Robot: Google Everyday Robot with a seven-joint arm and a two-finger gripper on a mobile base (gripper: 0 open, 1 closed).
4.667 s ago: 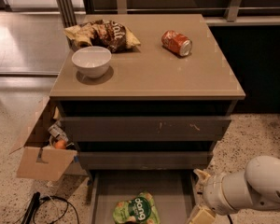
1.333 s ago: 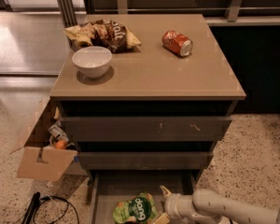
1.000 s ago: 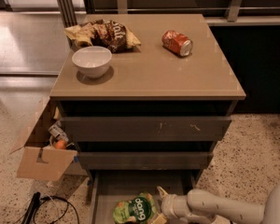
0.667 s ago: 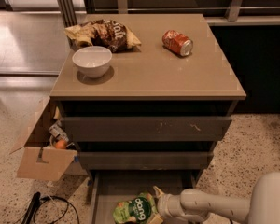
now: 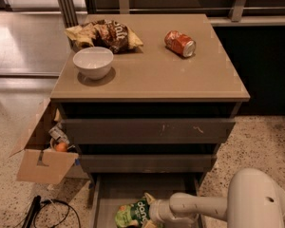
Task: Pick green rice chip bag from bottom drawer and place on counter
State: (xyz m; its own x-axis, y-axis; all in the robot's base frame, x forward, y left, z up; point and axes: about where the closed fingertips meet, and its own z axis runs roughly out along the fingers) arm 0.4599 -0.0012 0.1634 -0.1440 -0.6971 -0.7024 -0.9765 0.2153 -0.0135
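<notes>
1. Gripper [image 5: 154, 212] sits low at the near edge, inside the bottom drawer [image 5: 109, 194], right against the right side of the green rice chip bag [image 5: 133, 213]. It is wide open, holding nothing.
2. Arm [image 5: 204, 207] runs in from the near right, its bulky white joint at the near right corner.
3. Green rice chip bag lies on the drawer floor, near-centre, label up. Bottom drawer is pulled out toward the near side.
4. Black cable [image 5: 47, 210] on the floor, near left.
5. Open cardboard box [image 5: 42, 163] on the floor just left of the cabinet, a small orange item [image 5: 61, 147] inside.
6. Middle drawer [image 5: 147, 163] and top drawer [image 5: 147, 130] above, each out a little; scuffs on the top one's front.
7. Counter [image 5: 152, 70]: white bowl [image 5: 93, 62] at near left, upright.
8. Brown chip bag [image 5: 107, 33] just behind the bowl, far left.
9. Red can [image 5: 179, 43] on its side, far right, well apart from the bowl.
</notes>
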